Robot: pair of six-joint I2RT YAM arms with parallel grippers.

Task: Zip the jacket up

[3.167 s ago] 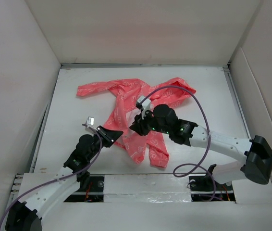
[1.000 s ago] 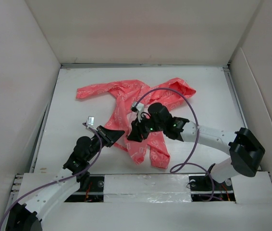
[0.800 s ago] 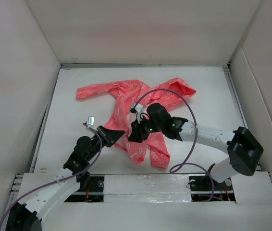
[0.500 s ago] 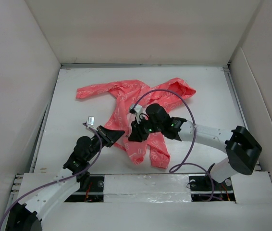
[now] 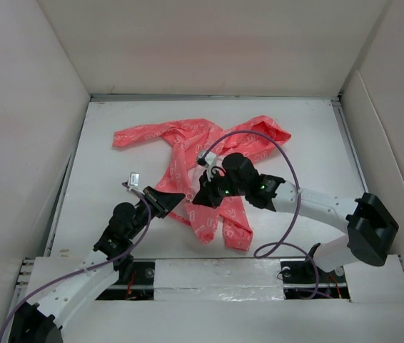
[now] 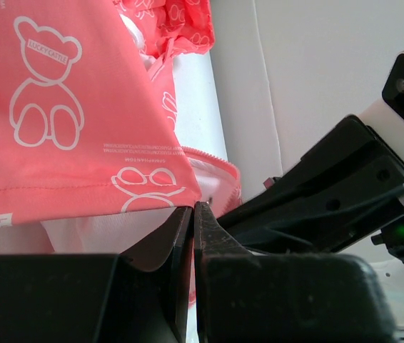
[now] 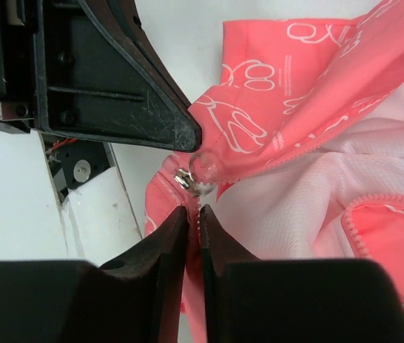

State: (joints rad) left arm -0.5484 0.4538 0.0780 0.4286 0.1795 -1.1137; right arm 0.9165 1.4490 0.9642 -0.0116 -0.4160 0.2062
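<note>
The coral-pink jacket (image 5: 188,136) lies crumpled on the white table, its pale lining (image 7: 309,193) showing. My left gripper (image 5: 179,196) is shut on the jacket's lower hem (image 6: 152,196), near the bottom of the zip. My right gripper (image 5: 198,199) comes in from the right, almost touching the left one. Its jaws are pressed together on the zipper's toothed edge (image 7: 196,214), just below the metal slider (image 7: 183,179) and its clear pull ring (image 7: 203,166). The left gripper's black finger (image 7: 116,86) sits right beside the slider.
White walls (image 5: 31,128) close in the table on three sides. The right arm's purple cable (image 5: 288,161) arches over the jacket's right sleeve. The arm bases and a taped ledge (image 5: 216,275) run along the near edge.
My right gripper's jaws have narrowed from open to pressed together on the zipper edge, and that arm shifted slightly. The left gripper and the jacket's hem have stayed put.
</note>
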